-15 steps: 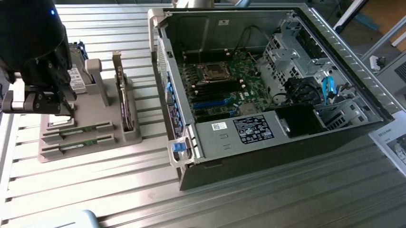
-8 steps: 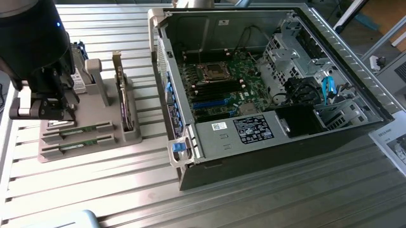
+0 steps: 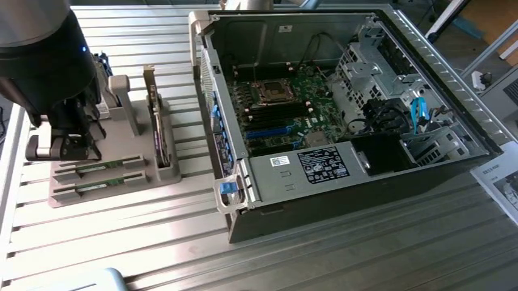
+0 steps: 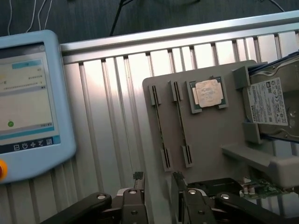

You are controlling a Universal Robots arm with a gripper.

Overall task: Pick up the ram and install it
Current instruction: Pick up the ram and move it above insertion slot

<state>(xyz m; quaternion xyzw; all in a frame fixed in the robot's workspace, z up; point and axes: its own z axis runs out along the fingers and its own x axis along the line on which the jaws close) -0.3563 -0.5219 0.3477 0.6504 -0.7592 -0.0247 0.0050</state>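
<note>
Nearest me, a corner of the pale blue pendant (image 3: 79,280) pokes onto the ribbed metal counter (image 3: 340,254). Beyond it, toward the exterior view's left, sits a grey holder (image 4: 215,135) with two slots. Each carries ram standing on its long edge: the near ram stick (image 3: 99,190) and the far ram stick (image 3: 104,166). They are parallel and close together, with their long axes running across the exterior view and one end pointing toward the open computer case (image 3: 242,36). Over the holder's other end hangs the arm (image 3: 40,54), its jaws spread apart and grasping nothing. An upright expansion card (image 3: 158,121) stands between the sticks and the case.
</note>
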